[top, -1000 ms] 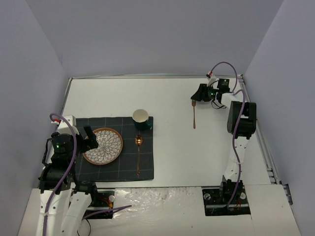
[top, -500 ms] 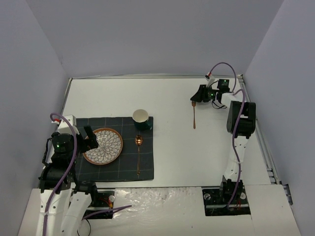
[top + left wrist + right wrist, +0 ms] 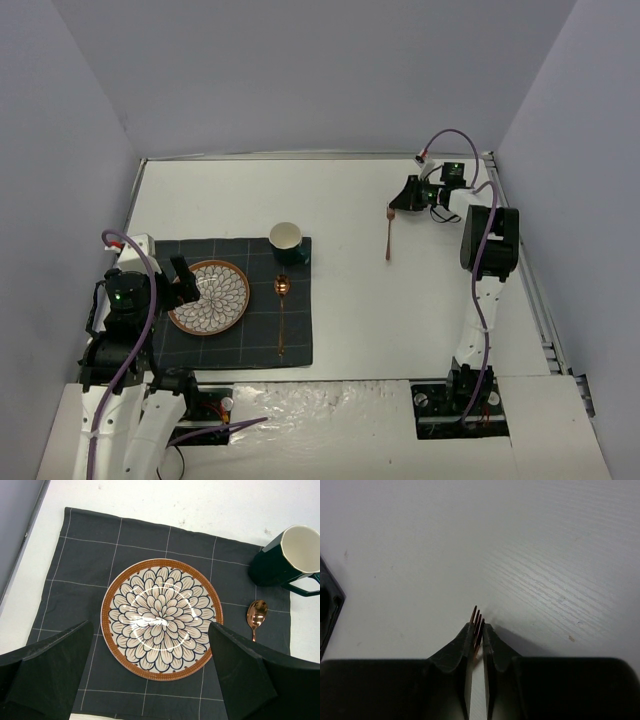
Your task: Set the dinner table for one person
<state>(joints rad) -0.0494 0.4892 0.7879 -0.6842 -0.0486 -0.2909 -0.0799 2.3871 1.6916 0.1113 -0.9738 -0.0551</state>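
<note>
While fetching with right tool [image 3: 476,627] clamped on slim copper fork [image 3: 389,238] at far right of large white bench [image 3: 340,200], left tool [image 3: 183,277] spread above flowered round plate [image 3: 162,615], next probably carry onto dark grid-lined placemat [image 3: 85,545].

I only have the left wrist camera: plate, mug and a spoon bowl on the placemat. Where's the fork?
Observer: Far right of the table, held in the right gripper. The fork has its handle pointing toward the near edge.
Operator: How is it gripped?
Observer: The fingers are shut on the tine end, with the tines poking out past them.
Operator: Is the spoon fully on the mat?
Observer: Yes. The spoon lies whole on the placemat, right of the plate.
</note>
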